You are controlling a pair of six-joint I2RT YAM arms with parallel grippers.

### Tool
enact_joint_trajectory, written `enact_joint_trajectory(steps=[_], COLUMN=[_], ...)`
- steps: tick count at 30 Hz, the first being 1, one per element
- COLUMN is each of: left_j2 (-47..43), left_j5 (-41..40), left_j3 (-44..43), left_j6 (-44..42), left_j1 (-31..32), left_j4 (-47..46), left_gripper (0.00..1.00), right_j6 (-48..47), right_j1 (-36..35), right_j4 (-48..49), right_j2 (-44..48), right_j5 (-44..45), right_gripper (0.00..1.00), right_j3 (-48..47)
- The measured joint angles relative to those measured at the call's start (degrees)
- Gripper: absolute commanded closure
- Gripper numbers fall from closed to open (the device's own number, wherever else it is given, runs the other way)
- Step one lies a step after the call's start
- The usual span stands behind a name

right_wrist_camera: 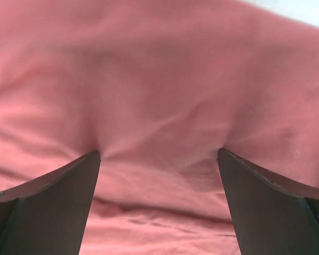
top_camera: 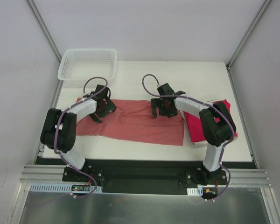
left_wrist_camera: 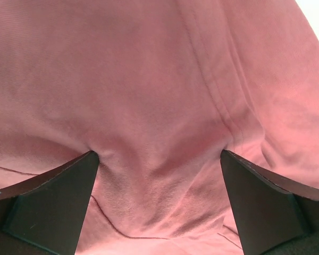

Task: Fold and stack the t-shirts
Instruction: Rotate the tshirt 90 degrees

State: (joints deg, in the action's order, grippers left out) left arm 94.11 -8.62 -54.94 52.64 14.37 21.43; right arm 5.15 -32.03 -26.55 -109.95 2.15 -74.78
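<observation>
A dusty salmon-pink t-shirt (top_camera: 140, 123) lies as a long flat band across the middle of the table. A crimson-magenta t-shirt (top_camera: 196, 122) lies folded at the right, partly under the right arm. My left gripper (top_camera: 101, 108) is down on the pink shirt's left part, jaws wide open, tips pressing into the cloth (left_wrist_camera: 159, 175). My right gripper (top_camera: 163, 108) is down on the pink shirt's right part, jaws wide open, tips pressing into the cloth (right_wrist_camera: 159, 159). Pink cloth fills both wrist views.
A white plastic mesh basket (top_camera: 87, 64) stands at the far left corner of the white table (top_camera: 200, 79). Grey walls close in on the left and right. The arm bases sit at the near edge.
</observation>
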Motion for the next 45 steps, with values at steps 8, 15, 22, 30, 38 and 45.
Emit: enact_joint_trajectory(steps=[8,15,22,30,38,45], left_j2=[6.3,15.7,27.1,44.0,55.1,58.0], left_j5=[1.6,5.4,14.4,20.2,29.8,25.4], left_j3=[-7.2,-19.5,-35.4,-62.2,-79.2,-83.6], left_j6=[-2.4,-7.1,-12.8,-18.3,-16.0,-12.0], left_j1=[6.5,13.9,17.9,16.9,9.9,7.4], left_j4=[-1.0,-1.4,-2.0,0.8,0.9,-0.3], left_gripper=[0.01,0.01,0.01,0.01,0.01,0.01], right_j6=[3.4,6.7,8.4,8.7,9.8,9.9], right_j1=[-4.2,-13.9,-17.9,-21.5,-22.0,-22.0], right_j4=[3.7,2.1,0.8,-0.1,0.8,2.0], right_j2=[17.8,26.4,30.6,28.2,21.9,17.6], right_j5=[-8.0,-11.0,-12.6,-15.6,-17.8,-17.6], right_gripper=[0.03,0.03,0.03,0.03,0.03,0.03], right_j3=[21.7,30.2,33.6,32.0,26.2,19.0])
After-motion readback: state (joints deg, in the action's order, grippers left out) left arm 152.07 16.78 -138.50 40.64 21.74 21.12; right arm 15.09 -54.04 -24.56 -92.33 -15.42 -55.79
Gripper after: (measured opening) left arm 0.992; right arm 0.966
